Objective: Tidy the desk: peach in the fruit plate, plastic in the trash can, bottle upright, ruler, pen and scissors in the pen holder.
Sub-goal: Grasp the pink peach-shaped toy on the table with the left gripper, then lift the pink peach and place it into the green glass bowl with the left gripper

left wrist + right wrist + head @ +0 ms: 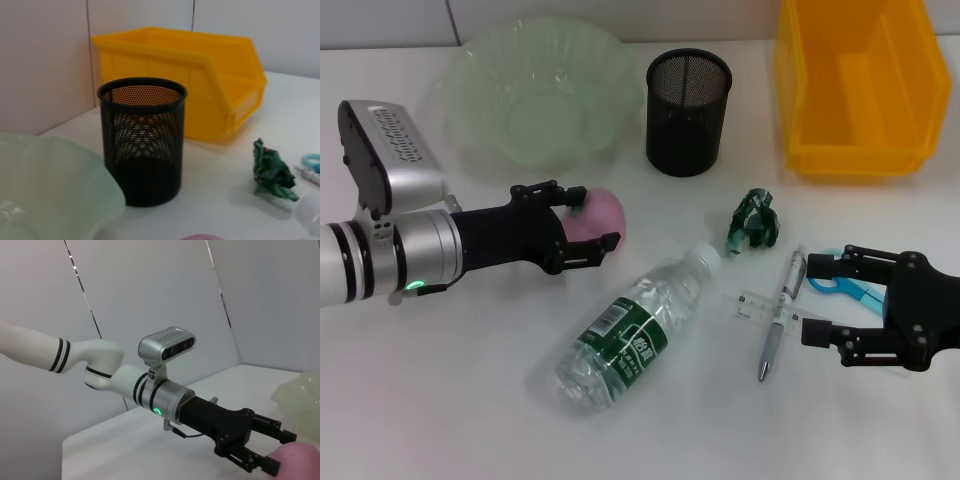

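Left gripper (582, 222): reaching in from 9 o'clock, its two black fingers set on either side of the peach (597, 214), one at the far side and one at the near side; clenched on the fruit, as far as the head view shows.
Peach: pink, on the table (440, 400) just at the near rim of the plate (538, 95), toward its 5 o'clock edge; not in the plate.
Plate: pale green, wavy-edged, at 11 o'clock on the table.
Holder (688, 112): black mesh cup, upright, at 12 o'clock, between the plate and the bin (858, 85) (in the left wrist view it stands in front of the bin).
Bin: yellow, at 1 o'clock, open side toward the robot.
Plastic (753, 222): crumpled green scrap, lying near the middle, at 6 o'clock from the holder and well apart from the bin.
Bottle (634, 330): clear with a green label, lying on its side, white cap pointing to 1 o'clock, toward the plastic.
Pen (781, 314): silver, lying flat, tip toward 6 o'clock, crossing the ruler (760, 302).
Ruler: clear, flat, beneath the pen.
Scissors (842, 286): blue handles, partly hidden behind the right gripper (813, 298).
Right gripper: at 4 o'clock, fingers spread wide, released, holding nothing, just beside the pen.
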Motion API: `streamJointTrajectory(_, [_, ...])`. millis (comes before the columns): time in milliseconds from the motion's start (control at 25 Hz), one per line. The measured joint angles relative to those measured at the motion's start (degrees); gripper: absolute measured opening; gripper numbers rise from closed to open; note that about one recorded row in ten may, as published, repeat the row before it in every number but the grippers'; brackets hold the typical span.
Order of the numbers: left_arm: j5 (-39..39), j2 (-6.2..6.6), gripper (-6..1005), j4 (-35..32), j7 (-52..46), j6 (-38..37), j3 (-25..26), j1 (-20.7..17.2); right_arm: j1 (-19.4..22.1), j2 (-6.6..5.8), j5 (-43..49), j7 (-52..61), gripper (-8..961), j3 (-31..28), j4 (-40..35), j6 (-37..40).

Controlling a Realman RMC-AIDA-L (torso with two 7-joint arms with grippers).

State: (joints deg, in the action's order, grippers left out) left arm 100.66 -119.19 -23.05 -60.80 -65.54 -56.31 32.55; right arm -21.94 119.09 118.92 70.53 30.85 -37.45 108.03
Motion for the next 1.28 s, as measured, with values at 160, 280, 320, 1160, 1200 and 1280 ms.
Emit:
streamJointTrajectory(160, [-1.11, 0.01, 791, 1.58, 2.0, 3.01, -0.24, 1.4, -0.02, 0.0, 0.0, 0.05, 824, 0.0, 0.26, -0.14])
streamJointTrajectory(280, [-1.45, 0.01, 788, 1.7, 2.24, 4.54, -0.9, 1.71, 0.03, 0.0, -0.02, 0.18, 824, 0.01, 0.27, -0.25])
streamJointTrajectory(320, [-1.45, 0.01, 723, 1.7, 2.24, 4.54, -0.9, 1.71, 0.05, 0.0, -0.06, 0.2, 824, 0.0, 0.27, -0.27])
streamJointTrajectory(1160, [-11.78, 0.46, 101, -5.97, 2.14, -8.21, 0.13, -0.99, 0.26, 0.0, -0.35, 0.47, 823, -0.44, 0.27, -0.9])
streamJointTrajectory(1200, [-13.29, 0.41, 95, -6.28, 2.27, -7.25, 0.22, -0.76, 0.13, 0.0, -0.36, 0.48, 823, -0.38, 0.27, -0.9])
streamJointTrajectory(1280, [-18.27, 0.25, 82, -6.19, 3.35, -3.26, 0.28, 0.02, 0.03, 0.0, -0.37, 0.48, 823, -0.35, 0.27, -0.9])
